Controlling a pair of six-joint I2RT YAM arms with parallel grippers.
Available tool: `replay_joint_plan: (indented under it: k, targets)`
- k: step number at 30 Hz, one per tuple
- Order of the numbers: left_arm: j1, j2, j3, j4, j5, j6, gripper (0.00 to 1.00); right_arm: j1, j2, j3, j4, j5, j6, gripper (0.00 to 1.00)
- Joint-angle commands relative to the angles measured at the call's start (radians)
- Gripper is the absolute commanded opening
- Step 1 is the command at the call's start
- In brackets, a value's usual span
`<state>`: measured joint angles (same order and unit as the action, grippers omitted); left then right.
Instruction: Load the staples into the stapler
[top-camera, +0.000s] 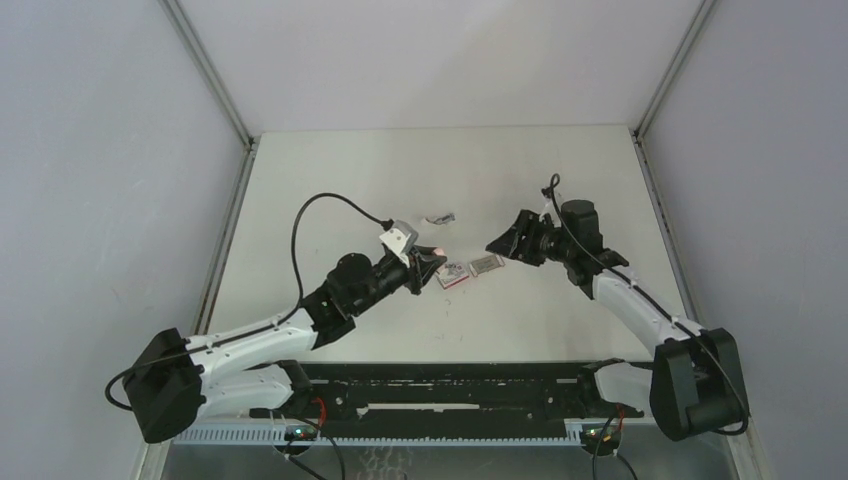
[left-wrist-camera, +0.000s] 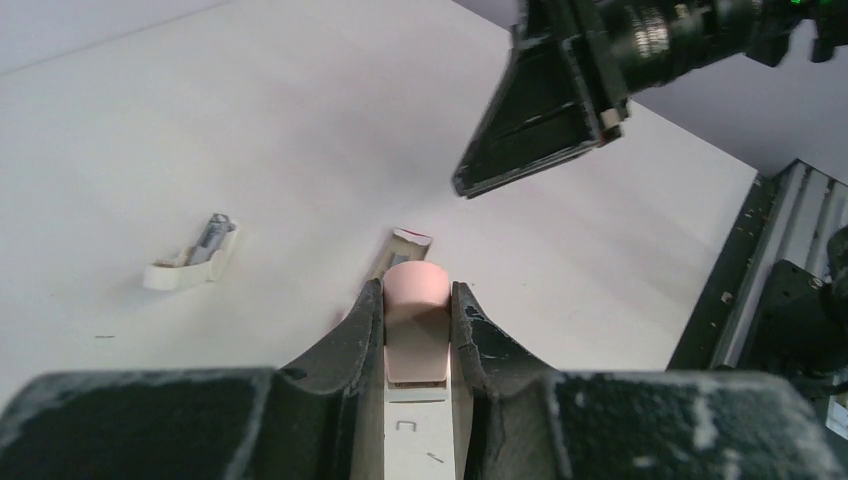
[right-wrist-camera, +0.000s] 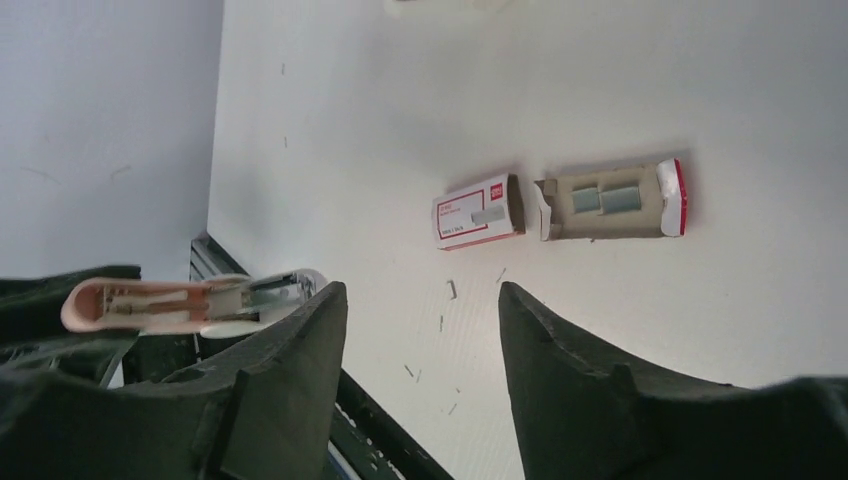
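My left gripper (top-camera: 428, 264) is shut on the pink-and-white stapler (top-camera: 437, 251), held above the table; in the left wrist view the fingers (left-wrist-camera: 365, 330) clamp its sides (left-wrist-camera: 416, 330). The red-and-white staple box sleeve (top-camera: 453, 275) lies just right of it, with the grey tray (top-camera: 486, 264) slid out beside it. In the right wrist view the sleeve (right-wrist-camera: 478, 210) and the tray (right-wrist-camera: 655, 205) holding silvery staple strips (right-wrist-camera: 605, 199) lie apart. My right gripper (top-camera: 497, 243) is open and empty above the tray (right-wrist-camera: 420, 292). The stapler (right-wrist-camera: 190, 300) shows open at its left.
A small white plastic-and-metal piece (top-camera: 438, 217) lies on the table behind the box; it also shows in the left wrist view (left-wrist-camera: 195, 258). Several loose staples (right-wrist-camera: 450, 290) are scattered near the sleeve. The black rail (top-camera: 440, 385) runs along the near edge.
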<state>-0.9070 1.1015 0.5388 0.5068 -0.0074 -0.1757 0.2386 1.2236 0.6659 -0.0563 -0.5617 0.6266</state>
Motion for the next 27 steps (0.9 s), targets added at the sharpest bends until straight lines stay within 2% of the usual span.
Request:
replay_joint_plan:
  k: [1,5,10,19,24,27]
  targets:
    - [0.044,-0.071,-0.036,0.042,-0.085,-0.012,0.00,-0.023,-0.119,-0.019,0.053,0.000,-0.034,0.59]
    - [0.138,-0.107,-0.090,0.095,-0.063,-0.021,0.00,-0.032,-0.246,-0.062,0.029,0.050,-0.061,0.63]
    - [0.204,-0.093,-0.170,0.242,-0.165,0.041,0.00,-0.042,-0.337,-0.112,0.020,0.073,-0.070,0.64]
    - [0.282,0.146,-0.264,0.652,-0.244,0.040,0.00,-0.048,-0.387,-0.168,0.042,0.077,-0.067,0.63]
    - [0.284,0.328,-0.270,0.859,-0.184,0.027,0.00,-0.050,-0.374,-0.182,0.057,0.082,-0.068,0.63]
    - [0.283,0.407,-0.255,0.893,-0.143,0.015,0.00,-0.051,-0.357,-0.183,0.066,0.082,-0.067,0.63]
